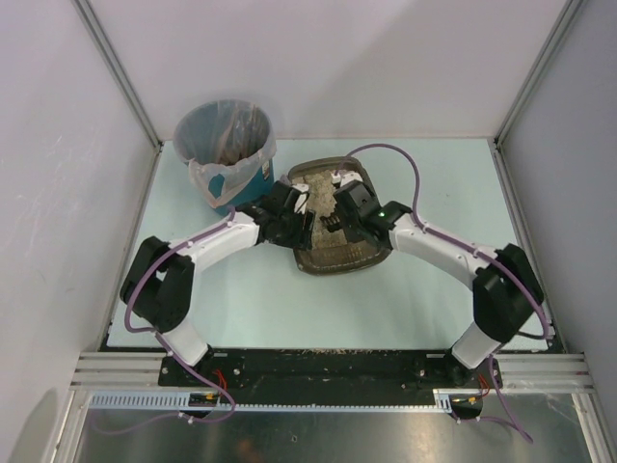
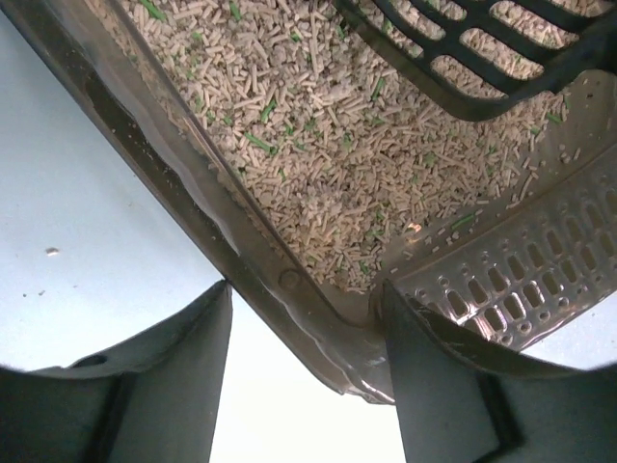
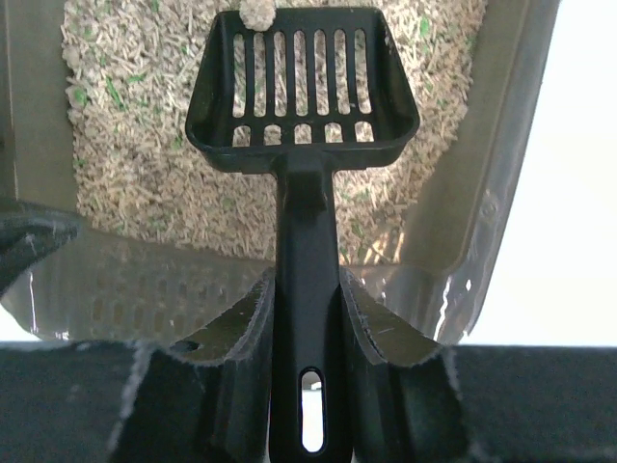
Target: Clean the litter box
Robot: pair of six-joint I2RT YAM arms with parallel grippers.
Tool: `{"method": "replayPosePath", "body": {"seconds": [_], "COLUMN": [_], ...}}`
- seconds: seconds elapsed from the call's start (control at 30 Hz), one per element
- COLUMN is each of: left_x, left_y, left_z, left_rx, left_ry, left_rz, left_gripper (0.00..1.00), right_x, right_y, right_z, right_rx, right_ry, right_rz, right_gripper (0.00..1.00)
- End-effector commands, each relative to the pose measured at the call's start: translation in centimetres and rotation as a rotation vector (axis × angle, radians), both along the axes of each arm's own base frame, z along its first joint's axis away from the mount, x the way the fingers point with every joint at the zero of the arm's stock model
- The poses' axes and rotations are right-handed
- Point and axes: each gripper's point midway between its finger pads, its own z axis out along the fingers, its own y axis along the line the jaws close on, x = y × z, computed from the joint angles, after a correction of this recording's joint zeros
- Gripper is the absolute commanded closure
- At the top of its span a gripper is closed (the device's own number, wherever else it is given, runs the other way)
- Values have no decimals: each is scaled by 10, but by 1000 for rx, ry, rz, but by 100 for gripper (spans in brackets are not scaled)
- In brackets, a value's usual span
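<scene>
The grey-brown litter box [image 1: 323, 258] sits mid-table, filled with beige pellets [image 3: 125, 164]. My left gripper [image 1: 289, 214] is at its left side. In the left wrist view it [image 2: 307, 289] straddles the box's corner rim [image 2: 289, 289], one finger outside and one inside, both still open around it. My right gripper [image 1: 345, 207] is over the box. In the right wrist view it [image 3: 307, 280] is shut on the handle of a black slotted scoop [image 3: 304, 87]. The scoop is held just above the pellets, with a small pale clump [image 3: 257, 13] at its far edge. The scoop's edge also shows in the left wrist view [image 2: 482, 48].
A round teal bin [image 1: 227, 154] with a clear plastic liner stands at the back left, close to the box and to my left arm. A perforated wall [image 2: 521, 280] lines the box's near end. Enclosure walls and metal posts ring the pale table [image 1: 260, 299].
</scene>
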Motion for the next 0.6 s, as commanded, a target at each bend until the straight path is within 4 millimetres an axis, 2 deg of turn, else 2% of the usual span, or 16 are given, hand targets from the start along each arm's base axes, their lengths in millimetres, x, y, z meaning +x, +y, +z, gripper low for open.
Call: {"method": "replayPosePath", "body": {"seconds": [0.0,0.17,0.2,0.23,0.27,0.4,0.43,0.47,0.57], "left_x": [9,7,6,6,4,-4,-6,-7,-8], "left_y": [18,15,15,15,15,13,14,14,15], "left_z": [-11,-12,-12,-11,-12,-14,-14,-14,-14], "left_rx": [59,54,52,48,47,27,24,22,19], "left_ry": [12,19,20,17,23,47,51,54,52], "left_rz": [33,-5,-10,-11,-14,-27,-24,-24,-27], "left_gripper": [42,60,65,65,65,66,66,66,68], "right_x": [22,37,39,48,52,68,71,74,78], "right_y": [22,35,35,40,42,50,50,53,51], "right_z": [12,1,-13,-4,-4,-16,-25,-22,-35], "right_rx": [16,-35,-74,-69,-77,-98,-108,-100,-94], "right_ry": [-14,18,49,26,24,36,47,39,45], "right_rz": [15,24,25,16,14,-14,-17,-27,-64], "right_gripper": [100,100,100,100,100,100,100,100,100]}}
